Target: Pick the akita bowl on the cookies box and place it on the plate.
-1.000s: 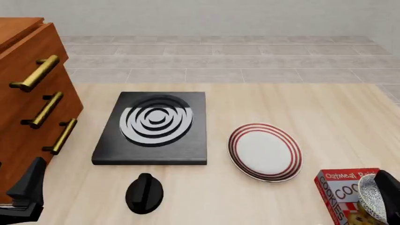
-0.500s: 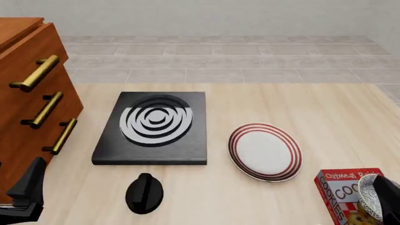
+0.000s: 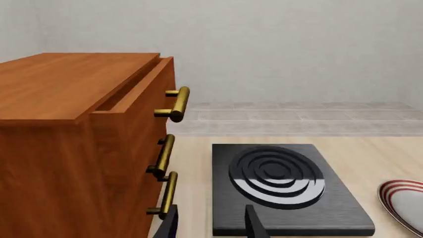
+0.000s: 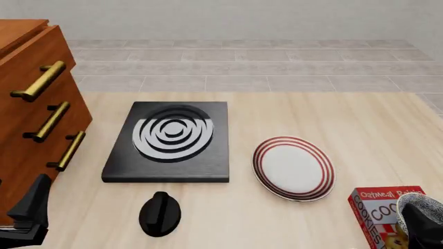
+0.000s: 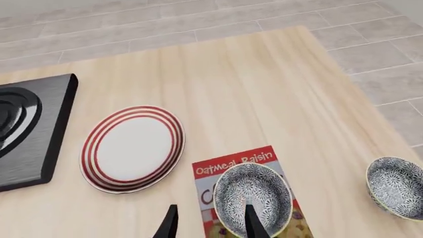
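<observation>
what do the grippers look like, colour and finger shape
Both are plain black with no markings or cables in view. The left gripper shows two slim, flat fingers tapering to narrow tips; in the front view it is an angular black block at the lower left. The right gripper has matching thin black fingers; in the front view it appears only as a rounded black shape at the lower right corner.

Left hand: matte black, angular wedge-shaped housing, faceted edges, no markings visible. Its fingers are thin, flat black blades. Right hand: same black tapered fingers; in front view a dark rounded bulk.
</observation>
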